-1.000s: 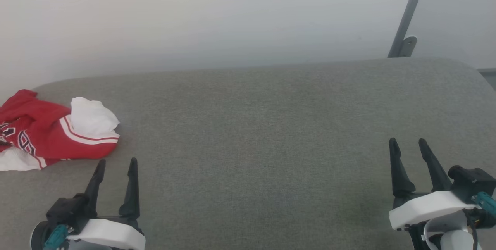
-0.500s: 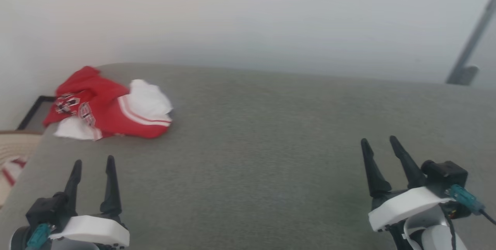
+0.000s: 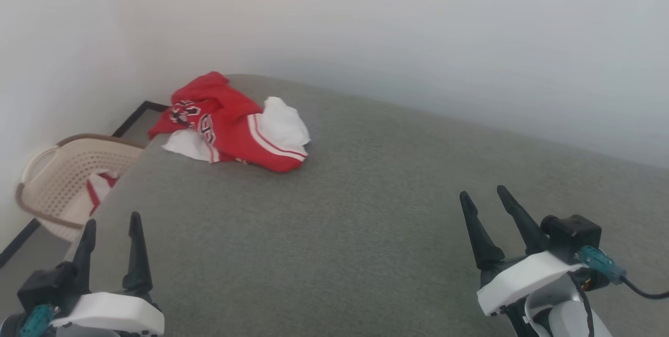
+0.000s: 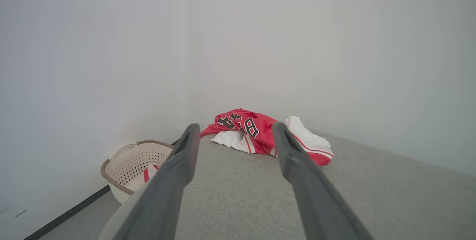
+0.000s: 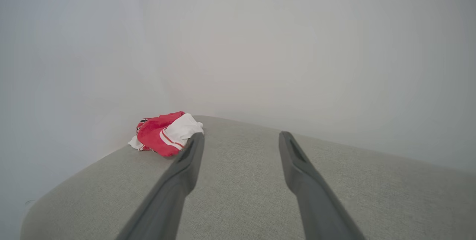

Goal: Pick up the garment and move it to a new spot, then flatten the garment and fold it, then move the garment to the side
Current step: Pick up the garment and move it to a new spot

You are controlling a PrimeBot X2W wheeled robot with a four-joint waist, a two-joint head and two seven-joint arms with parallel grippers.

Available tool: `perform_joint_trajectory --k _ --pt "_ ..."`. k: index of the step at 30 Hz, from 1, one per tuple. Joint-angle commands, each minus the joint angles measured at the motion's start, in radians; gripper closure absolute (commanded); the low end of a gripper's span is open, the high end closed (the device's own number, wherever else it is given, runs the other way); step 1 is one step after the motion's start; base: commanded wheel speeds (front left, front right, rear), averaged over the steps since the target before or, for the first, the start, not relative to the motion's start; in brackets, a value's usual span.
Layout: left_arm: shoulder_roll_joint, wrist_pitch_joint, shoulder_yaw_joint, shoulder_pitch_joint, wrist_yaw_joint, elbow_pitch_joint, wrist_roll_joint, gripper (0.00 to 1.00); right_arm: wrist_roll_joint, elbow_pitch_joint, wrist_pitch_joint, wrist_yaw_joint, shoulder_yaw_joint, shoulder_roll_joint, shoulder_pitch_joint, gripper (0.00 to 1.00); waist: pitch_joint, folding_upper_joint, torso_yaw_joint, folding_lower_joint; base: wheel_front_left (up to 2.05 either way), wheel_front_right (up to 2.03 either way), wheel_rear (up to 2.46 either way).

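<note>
Garment crumpled, long axis approx L-R

Plain white walls, grey fabric surface, beige perforated basket on grey floor beside it

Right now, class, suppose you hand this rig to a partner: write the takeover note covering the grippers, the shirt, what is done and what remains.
Left gripper: open, empty, at the near left of the grey padded surface.
Right gripper: open, empty, at the near right.
Garment: crumpled in a heap at the surface's far left corner, apart from both grippers, lettering partly showing.
Done: nothing; the garment is not yet picked up.
Left: pick it up, move it to a new spot, flatten, fold, set it aside.
Note: a basket stands on the floor past the left end.
</note>
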Motion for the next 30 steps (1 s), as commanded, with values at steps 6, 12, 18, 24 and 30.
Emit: perform_joint_trajectory --k 6,12,18,24,30 --pt "0.005 0.022 0.005 -0.004 -0.005 -0.020 -0.029 0.00 0.006 0.004 -0.010 0.000 -0.003 -0.005 -0.008 0.00 0.002 0.0000 0.030 0.0000 0.00 0.00 0.00" --pt "0.034 0.057 -0.002 -0.085 -0.028 0.002 -0.055 0.00 -0.008 -0.014 0.005 0.000 -0.012 -0.017 -0.025 0.00 0.041 0.0000 0.012 0.0000 0.00 0.00 0.00" --pt "0.084 0.104 -0.013 -0.241 -0.066 0.079 -0.092 0.00 -0.026 -0.055 0.033 0.000 -0.020 -0.040 -0.058 0.00 0.118 0.0000 -0.038 0.0000 0.00 0.00 0.00" --pt "0.160 0.149 -0.031 -0.468 -0.099 0.263 -0.140 0.00 -0.050 -0.126 0.074 0.000 -0.035 -0.077 -0.103 0.00 0.230 0.0000 -0.107 0.0000 0.00 0.00 0.00" --pt "0.211 0.212 -0.050 -0.673 -0.111 0.464 -0.192 0.00 -0.062 -0.210 0.115 0.000 -0.051 -0.103 -0.151 0.00 0.353 0.0000 -0.160 0.0000 0.00 0.00 0.00"
